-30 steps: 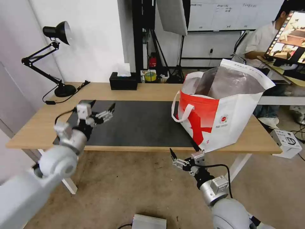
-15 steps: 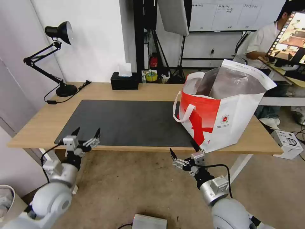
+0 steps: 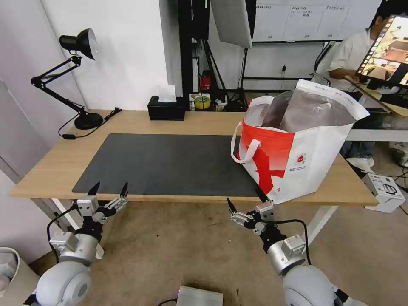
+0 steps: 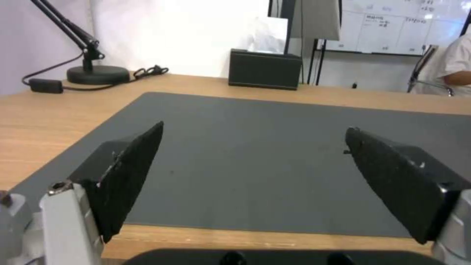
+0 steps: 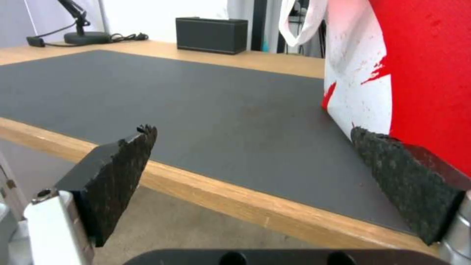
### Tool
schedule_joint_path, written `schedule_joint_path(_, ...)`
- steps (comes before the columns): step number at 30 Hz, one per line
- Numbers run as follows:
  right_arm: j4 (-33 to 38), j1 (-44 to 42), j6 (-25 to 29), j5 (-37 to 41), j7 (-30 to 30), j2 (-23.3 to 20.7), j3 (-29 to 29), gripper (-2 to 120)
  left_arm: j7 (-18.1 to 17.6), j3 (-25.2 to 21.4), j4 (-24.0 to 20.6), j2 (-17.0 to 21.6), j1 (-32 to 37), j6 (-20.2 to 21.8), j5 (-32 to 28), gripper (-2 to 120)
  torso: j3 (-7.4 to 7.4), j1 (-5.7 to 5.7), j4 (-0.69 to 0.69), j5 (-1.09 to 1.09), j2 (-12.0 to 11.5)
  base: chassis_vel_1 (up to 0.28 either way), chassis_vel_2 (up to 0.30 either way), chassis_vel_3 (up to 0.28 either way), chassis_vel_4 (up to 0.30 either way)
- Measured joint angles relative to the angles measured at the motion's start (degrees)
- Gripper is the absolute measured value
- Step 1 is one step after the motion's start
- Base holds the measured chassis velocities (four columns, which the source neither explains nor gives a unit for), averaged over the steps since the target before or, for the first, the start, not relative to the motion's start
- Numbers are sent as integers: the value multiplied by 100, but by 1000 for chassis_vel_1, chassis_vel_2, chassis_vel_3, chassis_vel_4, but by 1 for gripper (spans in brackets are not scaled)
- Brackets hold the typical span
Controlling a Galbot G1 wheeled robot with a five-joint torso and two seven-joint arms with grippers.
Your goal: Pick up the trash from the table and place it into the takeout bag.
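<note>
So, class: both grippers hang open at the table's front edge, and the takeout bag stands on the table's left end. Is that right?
One thing is wrong: the takeout bag stands on the right end of the table, not the left, as the head view shows. The rest holds: the left gripper and right gripper hang open at the front edge.

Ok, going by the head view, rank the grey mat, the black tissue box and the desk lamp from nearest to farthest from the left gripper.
From the left gripper, open at the table's near edge:
1. Grey mat, just beyond the fingertips.
2. Desk lamp, its base at the far left corner.
3. Black tissue box, at the far edge, toward the middle.
The lamp base and the box are nearly level.
</note>
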Motion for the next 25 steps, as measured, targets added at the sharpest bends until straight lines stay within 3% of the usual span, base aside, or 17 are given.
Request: schedule_joint_path(25,0,0,0,0,0,0,0,100,0,20,-4,13,-38,5,-25,100,0,0,0,0,0,0,0,0,0)
